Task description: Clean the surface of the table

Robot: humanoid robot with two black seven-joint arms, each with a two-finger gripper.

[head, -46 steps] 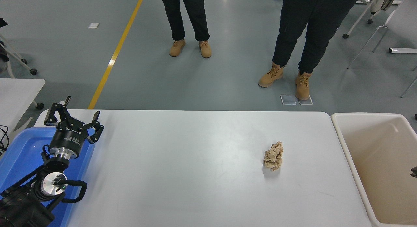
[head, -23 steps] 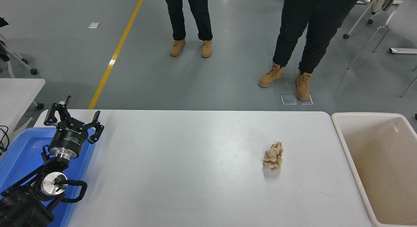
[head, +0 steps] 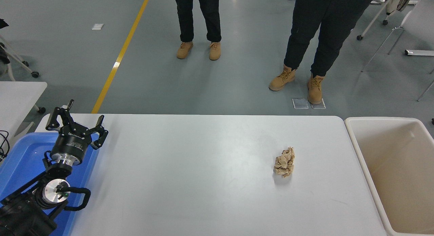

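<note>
The large, plain, matte white rectangular table surface with rounded corners filled the lower half of the head view, its far edge running across the middle of the picture. A single crumpled ball of brown paper lay on the table surface toward its right end, roughly midway between the far edge and the near edge, apart from everything else. Just beyond the right edge of the table stood a cream-coloured rectangular plastic bin, its long rim running alongside that edge. At the left edge sat a bright blue plastic bin, with the black left arm rising over it from the lower left corner of the picture. The left gripper hovered over the far left corner of the table, above the blue bin's inner rim, its black fingers spread wide and holding nothing. The right arm did not show anywhere in the view. On the grey floor past the far edge stood two people in dark trousers, one pair of tan boots near the top centre and another pair of tan lace-up boots farther right. A yellow floor line ran diagonally toward the far left corner of the table, and part of a smaller white table showed at the left margin.
</note>
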